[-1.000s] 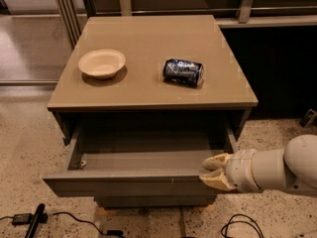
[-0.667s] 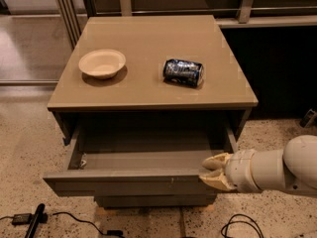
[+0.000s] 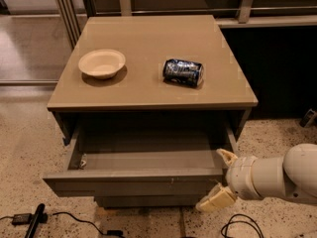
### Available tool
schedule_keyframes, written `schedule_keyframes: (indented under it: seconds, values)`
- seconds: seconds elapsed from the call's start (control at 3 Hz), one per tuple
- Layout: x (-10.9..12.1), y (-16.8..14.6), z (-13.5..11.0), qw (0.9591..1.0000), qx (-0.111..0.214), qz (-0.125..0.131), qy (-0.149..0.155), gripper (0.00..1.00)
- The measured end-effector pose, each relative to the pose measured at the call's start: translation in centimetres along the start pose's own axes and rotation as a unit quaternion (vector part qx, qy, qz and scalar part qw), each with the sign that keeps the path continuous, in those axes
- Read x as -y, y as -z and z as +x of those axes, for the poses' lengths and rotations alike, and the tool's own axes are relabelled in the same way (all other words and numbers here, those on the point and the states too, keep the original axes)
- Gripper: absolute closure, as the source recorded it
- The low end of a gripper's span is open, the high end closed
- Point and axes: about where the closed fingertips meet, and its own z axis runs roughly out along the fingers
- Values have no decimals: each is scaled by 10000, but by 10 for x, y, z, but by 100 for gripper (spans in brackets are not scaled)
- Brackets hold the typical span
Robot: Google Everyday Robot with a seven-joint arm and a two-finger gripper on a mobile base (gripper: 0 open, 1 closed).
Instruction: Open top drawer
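Showing the end effector [image 3: 213,180] at the open top drawer's [image 3: 133,182] right front corner, fingers [image 3: 218,198] spread apart.

A pale bowl [image 3: 102,63] sits upright on the tan cabinet top [image 3: 148,90], toward its 9 o'clock side; a dark blue can [image 3: 183,72] lies on its side at the bowl's 3 o'clock, well apart from it; on the speckled floor [image 3: 25,148], a black stick-shaped object [image 3: 34,223] lies at 7 o'clock; a black cord [image 3: 237,227] loops at 5 o'clock, just below the gripper [image 3: 210,180].
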Motion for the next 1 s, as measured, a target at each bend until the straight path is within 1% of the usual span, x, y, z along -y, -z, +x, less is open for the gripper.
schedule_keyframes:
  seconds: [0.33,0.67,1.0]
  values:
    - [0,0,0,10000,0,0,0,0]
    - [0,0,0,10000,0,0,1,14]
    - [0,0,0,10000,0,0,1,45]
